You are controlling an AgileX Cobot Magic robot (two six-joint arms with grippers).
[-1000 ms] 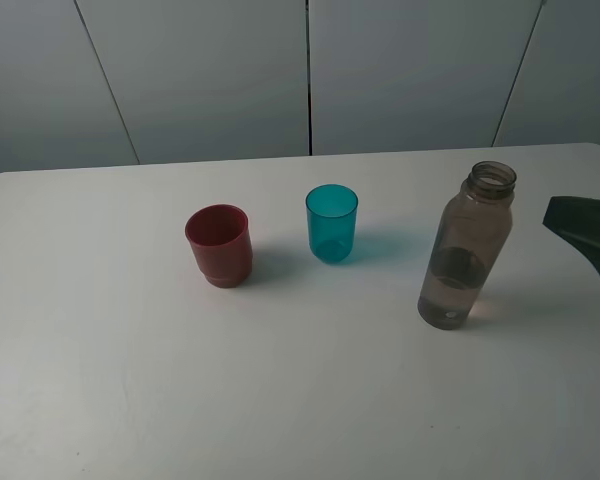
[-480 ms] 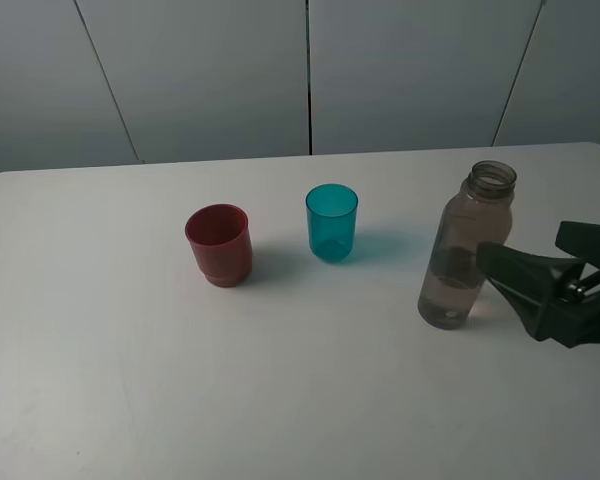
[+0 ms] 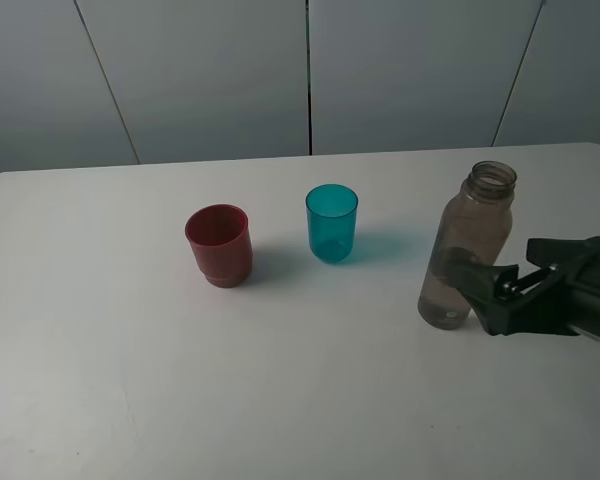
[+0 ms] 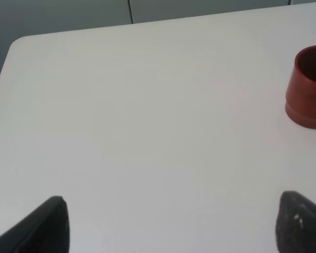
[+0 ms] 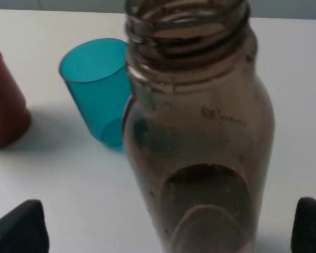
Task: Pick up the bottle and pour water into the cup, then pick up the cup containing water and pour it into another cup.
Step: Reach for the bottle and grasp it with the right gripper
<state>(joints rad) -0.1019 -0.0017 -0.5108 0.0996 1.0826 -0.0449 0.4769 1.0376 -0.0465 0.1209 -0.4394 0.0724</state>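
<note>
The smoky grey-brown bottle [image 3: 467, 245] stands upright on the right of the table, uncapped, with some water in its lower part. My right gripper [image 3: 495, 265] is open at its lower body. In the right wrist view the bottle [image 5: 197, 137] fills the space between the two fingertips of the right gripper [image 5: 166, 232], with no contact showing. The teal cup [image 3: 331, 222] [image 5: 97, 89] stands left of the bottle. Further left is the dark red cup [image 3: 219, 244] [image 4: 309, 87] [image 5: 2, 100]. My left gripper [image 4: 174, 226] is open over bare table, apart from the red cup.
The white table [image 3: 100, 350] ends against a grey panelled wall [image 3: 210, 70] at the back. Its left edge and rounded far corner [image 4: 13, 47] show in the left wrist view.
My right gripper has come in from the table's right edge toward the left, and its open fingers now sit on either side of the bottle. Bottle and cups have not moved.
</note>
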